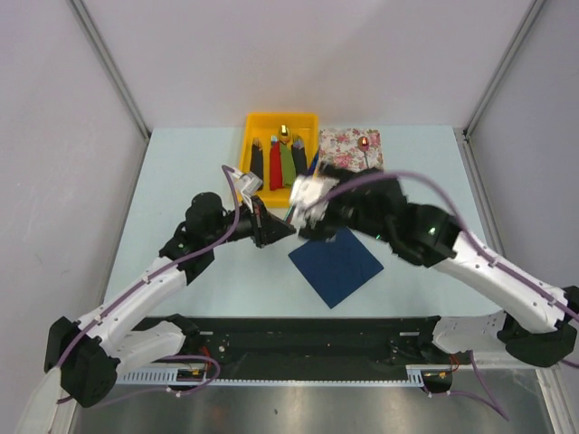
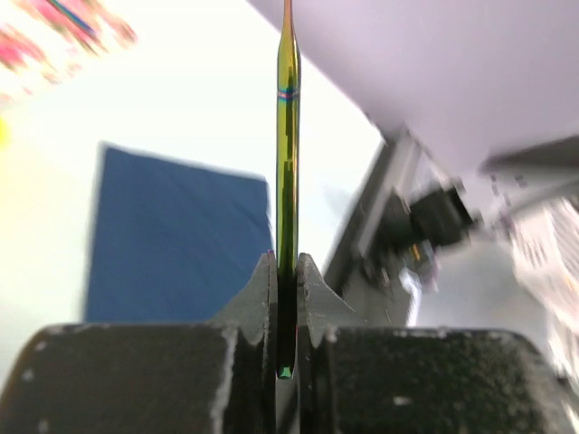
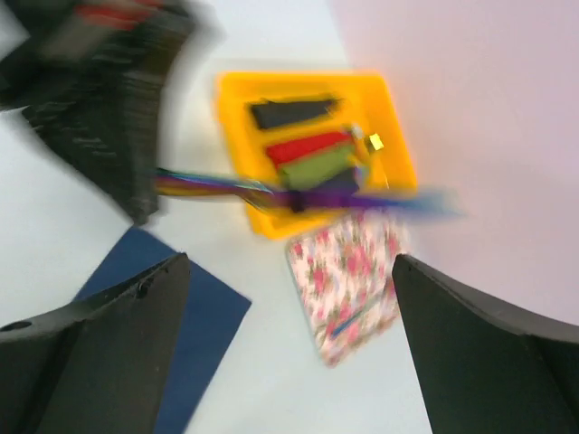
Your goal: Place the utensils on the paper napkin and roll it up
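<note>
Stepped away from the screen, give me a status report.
Left claw shut on one utensil. Right claw open, empty. Paper napkin flat, no utensils on it. Spoon on floral mat.

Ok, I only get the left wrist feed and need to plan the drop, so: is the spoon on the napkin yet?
Observer: No. The spoon lies on the floral mat, beyond the napkin.
Operator: Is the other arm carrying anything?
Observer: No. The right gripper is empty, its fingers wide apart.
Operator: Am I over the napkin?
Observer: Not as seen from above. The left gripper, with your utensil, sits just off the napkin's far-left edge.
</note>
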You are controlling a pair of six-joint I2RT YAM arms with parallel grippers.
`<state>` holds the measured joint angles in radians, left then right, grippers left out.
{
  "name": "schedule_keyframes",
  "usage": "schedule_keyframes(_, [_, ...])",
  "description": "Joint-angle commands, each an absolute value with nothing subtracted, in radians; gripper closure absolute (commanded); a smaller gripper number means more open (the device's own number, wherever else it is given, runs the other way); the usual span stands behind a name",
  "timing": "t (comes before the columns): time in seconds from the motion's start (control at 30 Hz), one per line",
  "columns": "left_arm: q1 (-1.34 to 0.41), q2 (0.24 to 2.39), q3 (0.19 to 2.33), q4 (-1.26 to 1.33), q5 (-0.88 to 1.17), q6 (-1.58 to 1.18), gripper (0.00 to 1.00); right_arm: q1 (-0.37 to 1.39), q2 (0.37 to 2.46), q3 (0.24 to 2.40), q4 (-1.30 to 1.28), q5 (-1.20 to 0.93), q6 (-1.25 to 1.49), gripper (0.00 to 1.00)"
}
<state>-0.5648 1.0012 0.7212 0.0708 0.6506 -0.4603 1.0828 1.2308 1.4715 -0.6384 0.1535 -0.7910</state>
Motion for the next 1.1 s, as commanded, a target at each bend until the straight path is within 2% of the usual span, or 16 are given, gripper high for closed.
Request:
schedule_keyframes(0.0, [-0.568,1.0,0.747,0.325,0.433,-0.558,1.0,0.762,1.19,1.572,-0.612,0.016,-0.148,0.03])
schedule_keyframes(0.03, [-0.566,1.0,0.742,0.372,0.399,-0.575,1.0,0.591,1.206,1.588,-0.62,-0.062,-0.046,0.05])
schedule_keyframes(0.07, [-0.568,1.005,0.741,0.396,0.335,-0.587,1.0,0.531,1.216,1.598,-0.624,-0.124,0.159,0.05])
schedule_keyframes(0.1, [-0.568,1.012,0.744,0.412,0.313,-0.6,1.0,0.485,1.223,1.592,-0.612,-0.232,0.232,0.06])
schedule_keyframes(0.17, [-0.569,1.054,0.765,0.425,0.288,-0.647,1.0,0.411,1.224,1.553,-0.544,-0.303,0.337,0.07])
schedule_keyframes(0.33, [-0.586,1.118,0.793,0.414,0.275,-0.709,1.0,0.399,1.258,1.499,-0.445,-0.342,0.495,0.1])
schedule_keyframes(0.63, [-0.589,1.176,0.847,0.275,0.245,-0.658,1.0,0.515,1.296,1.332,-0.293,-0.247,0.636,0.3])
schedule_keyframes(0.87, [-0.621,1.229,0.902,0.212,0.19,-0.615,1.0,0.569,1.356,1.325,-0.225,-0.209,0.689,0.34])
schedule_keyframes(0.93, [-0.63,1.241,0.917,0.207,0.181,-0.607,1.0,0.58,1.373,1.33,-0.218,-0.207,0.693,0.39])
schedule_keyframes(1.07, [-0.641,1.255,0.936,0.207,0.178,-0.6,1.0,0.592,1.408,1.351,-0.209,-0.196,0.704,0.42])
